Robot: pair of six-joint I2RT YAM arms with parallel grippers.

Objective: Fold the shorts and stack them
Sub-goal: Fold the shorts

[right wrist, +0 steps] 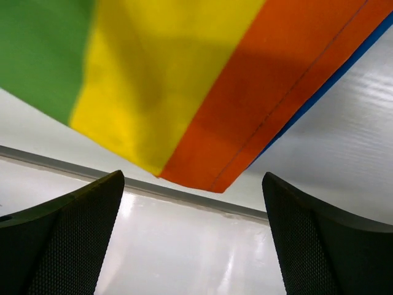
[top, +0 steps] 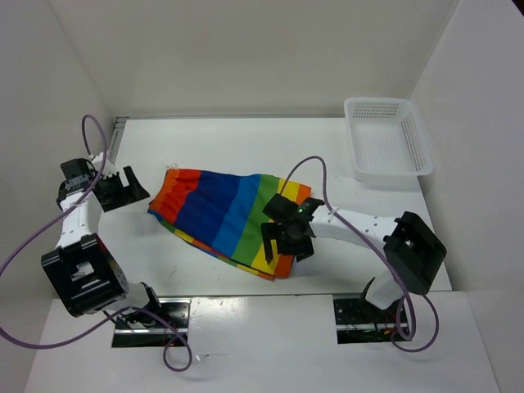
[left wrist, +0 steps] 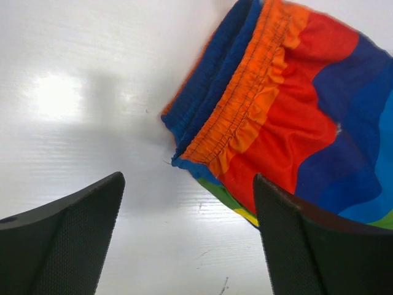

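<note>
The rainbow-striped shorts [top: 229,217] lie flat on the white table, with the gathered orange waistband at the left and the leg hems at the right. My left gripper [top: 136,187] is open and empty just left of the waistband. In the left wrist view the waistband [left wrist: 245,104] lies ahead of the open gripper [left wrist: 187,239], and the right finger [left wrist: 319,246] overlaps the cloth's edge. My right gripper [top: 285,244] is open above the hem end. In the right wrist view the yellow and orange hem corner [right wrist: 202,92] lies ahead of the open gripper [right wrist: 191,246]; nothing is held.
A white mesh basket [top: 386,147] stands at the back right corner. The table's near edge [right wrist: 184,200] runs just beyond the hem corner. White walls enclose the left, back and right sides. Purple cables loop from both arms.
</note>
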